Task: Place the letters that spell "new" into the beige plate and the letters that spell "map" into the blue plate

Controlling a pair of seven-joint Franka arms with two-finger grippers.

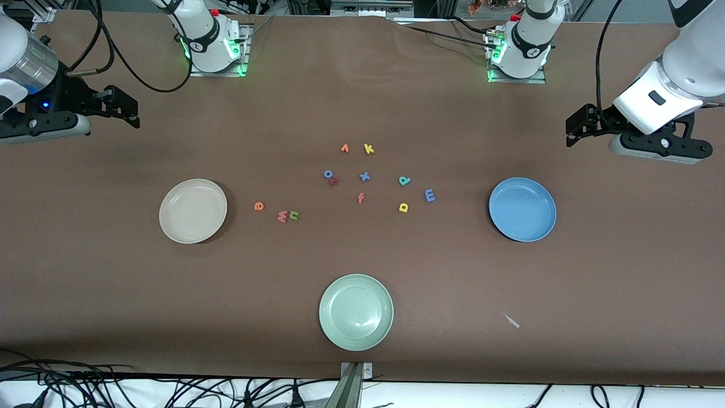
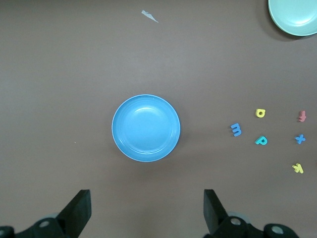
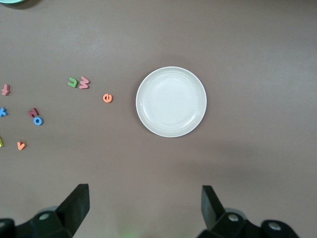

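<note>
The empty beige plate lies toward the right arm's end. Beside it are the orange e, the pinkish w and the green n. Toward the left arm's end lies the empty blue plate, with the blue m, yellow a and teal p beside it. Both arms wait high over the table's ends. My left gripper and right gripper are open and hold nothing.
A pale green plate sits near the table's front edge. Mid-table lie spare letters: orange v, yellow k, blue o, blue x, red f. A small scrap lies near the front.
</note>
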